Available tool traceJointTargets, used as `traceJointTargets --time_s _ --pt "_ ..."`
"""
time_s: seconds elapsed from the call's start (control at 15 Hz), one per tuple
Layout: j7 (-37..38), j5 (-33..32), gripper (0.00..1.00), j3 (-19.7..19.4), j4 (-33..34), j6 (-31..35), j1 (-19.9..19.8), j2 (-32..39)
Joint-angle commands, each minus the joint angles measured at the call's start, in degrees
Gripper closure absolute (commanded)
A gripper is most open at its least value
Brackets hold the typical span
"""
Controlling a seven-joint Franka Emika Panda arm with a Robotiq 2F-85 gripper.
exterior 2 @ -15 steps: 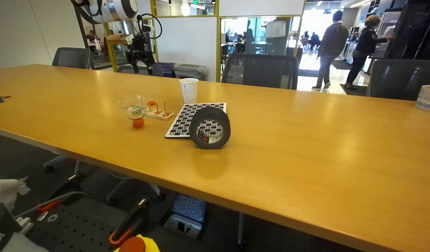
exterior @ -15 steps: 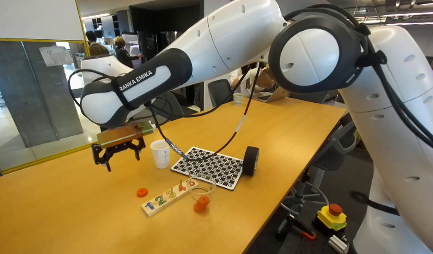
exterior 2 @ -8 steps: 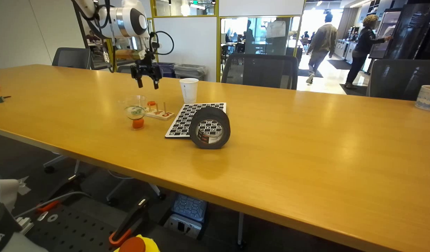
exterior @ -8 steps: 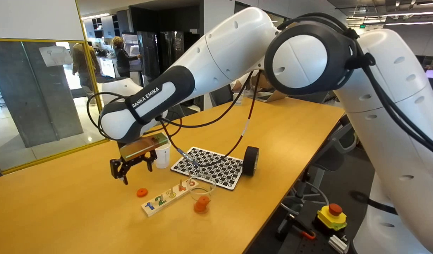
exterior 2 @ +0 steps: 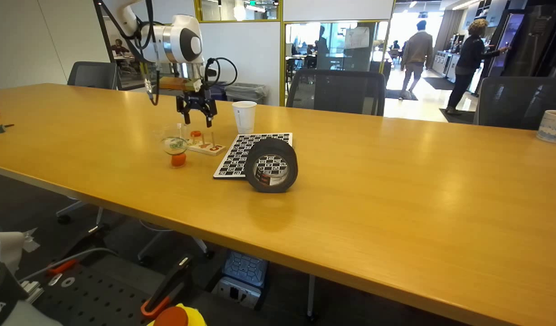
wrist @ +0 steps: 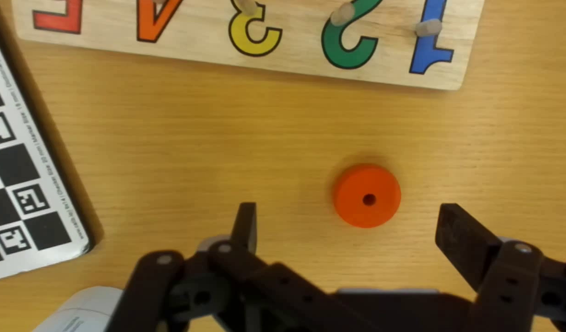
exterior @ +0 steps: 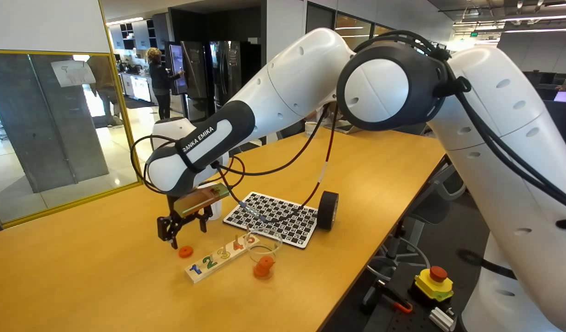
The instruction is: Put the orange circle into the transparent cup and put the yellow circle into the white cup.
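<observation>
Gripper point(exterior: 189, 237) hangs spread and empty above an orange disc point(wrist: 367, 196) on the table point(exterior: 103, 276), unplaced; clear cup point(exterior: 267, 251) apparently holds orange pieces point(exterior: 263, 268); white cup point(exterior 2: 245, 117) hides its inside; yellow disc unseen.

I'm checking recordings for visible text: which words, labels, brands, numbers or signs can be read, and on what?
"RANKA EMIKA": robot's forearm
"KA": robot casing, cut off at picture edge
"1 2 3 4 5": wooden number board
"Checker Size", "Marker Size": checkered board, its other fine print unclear
Too small or blurred: print on the white cup, roll of tape and green sign
</observation>
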Motion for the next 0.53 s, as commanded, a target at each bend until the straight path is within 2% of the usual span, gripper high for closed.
traceJointTargets --time_s 0.0,0.47 --pt "-2.8 1.8 0.0 1.3 0.0 1.6 -0.8 0.5" --pt "-4.0 2.1 0.0 1.8 0.8 2.0 -0.8 2.3"
